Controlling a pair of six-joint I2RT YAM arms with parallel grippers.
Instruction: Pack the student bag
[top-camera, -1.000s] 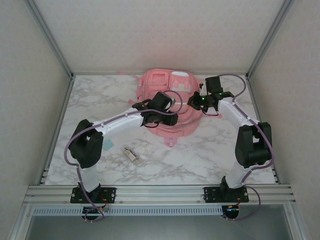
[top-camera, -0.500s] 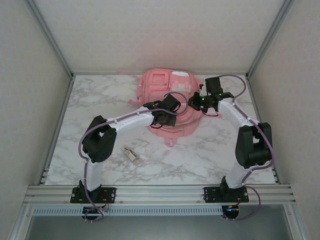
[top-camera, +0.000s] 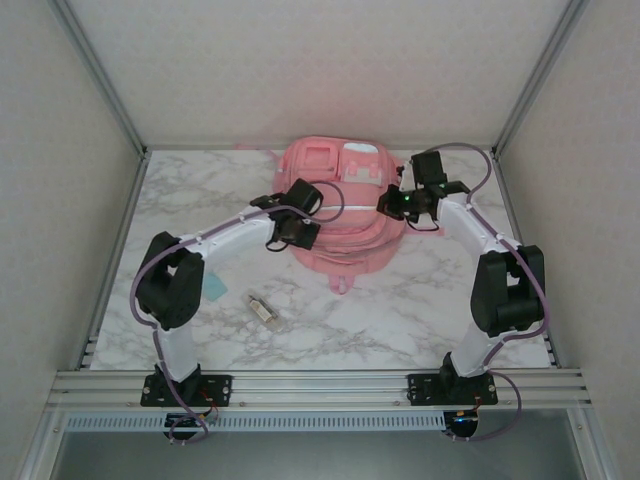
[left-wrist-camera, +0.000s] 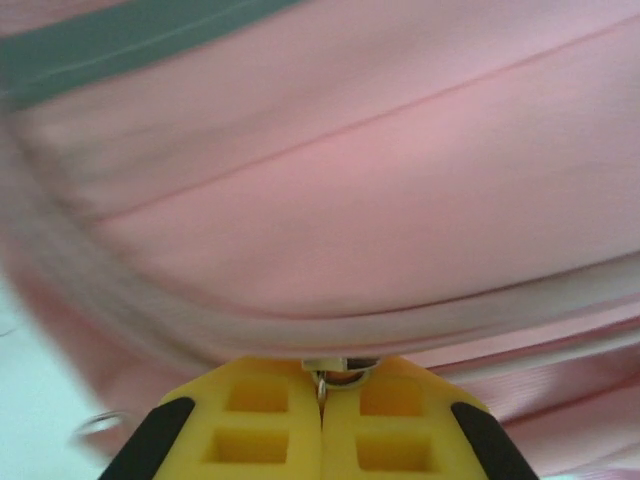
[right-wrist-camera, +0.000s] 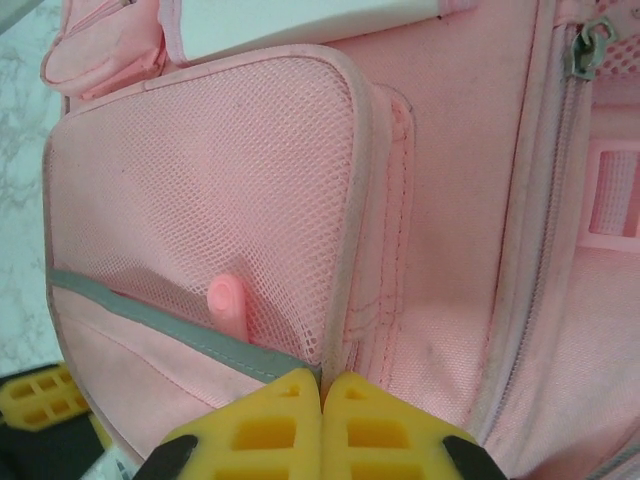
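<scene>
The student bag (top-camera: 340, 215), a big pink backpack, lies flat at the back middle of the table. My left gripper (top-camera: 310, 200) is at its left side, shut on a small metal zip-pull ring (left-wrist-camera: 340, 372) that sticks out between the yellow fingertips, with pink fabric (left-wrist-camera: 380, 200) right in front. At the bag's right side, my right gripper (top-camera: 388, 202) is shut on the seam edge of the mesh side pocket (right-wrist-camera: 220, 200). A pink rounded item (right-wrist-camera: 228, 305) stands inside that pocket. Another zip pull (right-wrist-camera: 590, 40) hangs at the upper right.
A small clear and metal object (top-camera: 264, 310) lies on the marble table in front of the bag. A flat teal piece (top-camera: 213, 288) shows beside the left arm's elbow. Metal frame posts (top-camera: 110, 100) and walls close in both sides.
The left gripper has shut and moved from the bag's middle to its left side. The right arm has stayed put.
</scene>
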